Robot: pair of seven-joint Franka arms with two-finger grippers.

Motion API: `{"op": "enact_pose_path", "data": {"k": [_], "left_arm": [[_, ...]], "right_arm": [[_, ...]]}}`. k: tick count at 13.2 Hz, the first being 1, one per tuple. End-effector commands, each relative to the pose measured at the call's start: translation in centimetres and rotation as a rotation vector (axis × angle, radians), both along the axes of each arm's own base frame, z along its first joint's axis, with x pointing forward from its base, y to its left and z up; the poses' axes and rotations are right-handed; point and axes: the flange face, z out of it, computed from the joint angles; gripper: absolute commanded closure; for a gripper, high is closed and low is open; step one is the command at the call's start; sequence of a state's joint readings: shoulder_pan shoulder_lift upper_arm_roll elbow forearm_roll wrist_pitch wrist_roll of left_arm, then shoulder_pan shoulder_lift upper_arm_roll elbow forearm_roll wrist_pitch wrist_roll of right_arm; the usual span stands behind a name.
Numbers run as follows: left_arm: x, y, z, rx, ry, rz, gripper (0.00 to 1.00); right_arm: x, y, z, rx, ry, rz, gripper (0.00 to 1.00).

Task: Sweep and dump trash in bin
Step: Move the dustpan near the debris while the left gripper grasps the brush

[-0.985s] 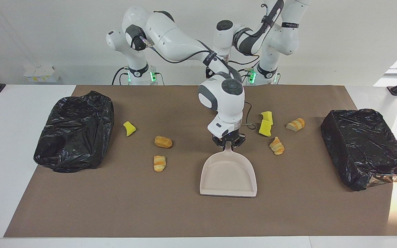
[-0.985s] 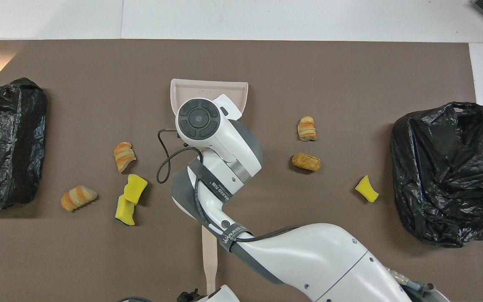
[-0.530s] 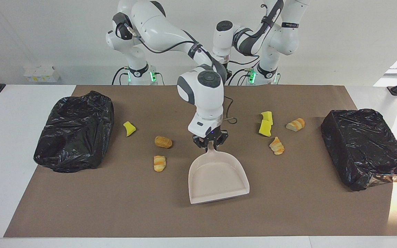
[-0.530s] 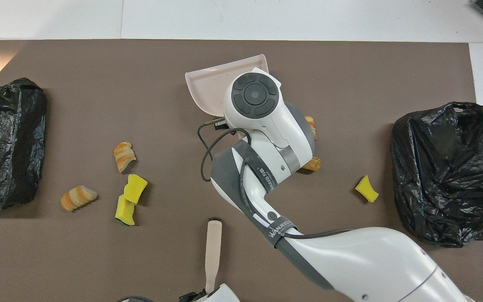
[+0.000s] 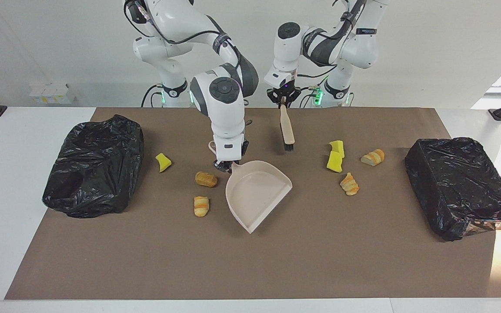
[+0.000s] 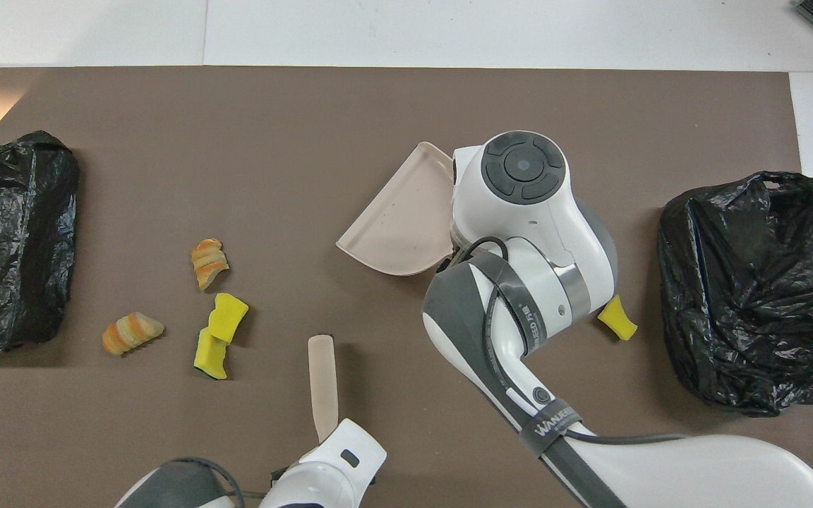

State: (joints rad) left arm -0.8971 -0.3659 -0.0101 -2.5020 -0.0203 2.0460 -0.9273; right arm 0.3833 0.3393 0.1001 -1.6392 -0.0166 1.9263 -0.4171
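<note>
My right gripper (image 5: pixel 225 165) is shut on the handle of the beige dustpan (image 5: pixel 257 193), whose mouth is turned away from the robots and toward the left arm's end. Two striped rolls (image 5: pixel 206 178) (image 5: pixel 201 205) and a yellow wedge (image 5: pixel 162 162) of the trash lie beside the dustpan toward the right arm's end. Two more yellow wedges (image 5: pixel 334 161) and two rolls (image 5: pixel 349 183) (image 5: pixel 372 157) lie toward the left arm's end. My left gripper (image 5: pixel 282 102) is shut on the handle of the brush (image 5: pixel 287 130), which hangs bristles down near the robots' edge of the mat.
A bin lined with a black bag (image 5: pixel 94 165) stands at the right arm's end, and another black-bagged bin (image 5: pixel 461 187) at the left arm's end. The brown mat (image 5: pixel 250 269) covers the table. The right arm's wrist (image 6: pixel 526 212) hides the two rolls in the overhead view.
The right gripper carried the dustpan toward the right arm's end and turned it. The left gripper shut on the brush handle and lifted the brush off the mat.
</note>
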Motion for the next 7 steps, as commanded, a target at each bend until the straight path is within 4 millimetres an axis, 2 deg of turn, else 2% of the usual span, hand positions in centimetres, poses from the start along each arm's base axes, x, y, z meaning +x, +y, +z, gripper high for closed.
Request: {"op": "enact_pose_path", "data": {"k": [1, 3, 4, 7], "left_arm": [[3.8, 2.6, 3.4, 0.063, 0.019, 0.105, 1.0], [5.6, 5.0, 3.8, 0.136, 0.012, 0.145, 1.0], [6.6, 6.3, 3.7, 0.164, -0.003, 0.185, 1.0], [10.9, 12.1, 2.9, 0.217, -0.01, 0.333, 1.0]], "right_arm": [[-1.5, -0.9, 0.0, 0.017, 0.031, 0.256, 1.0], [-2.6, -0.5, -0.3, 0.013, 0.029, 0.475, 1.0], [-3.0, -0.4, 0.0, 0.008, 0.028, 0.515, 1.0], [-4.7, 2.4, -0.2, -0.023, 0.023, 0.578, 1.0]]}}
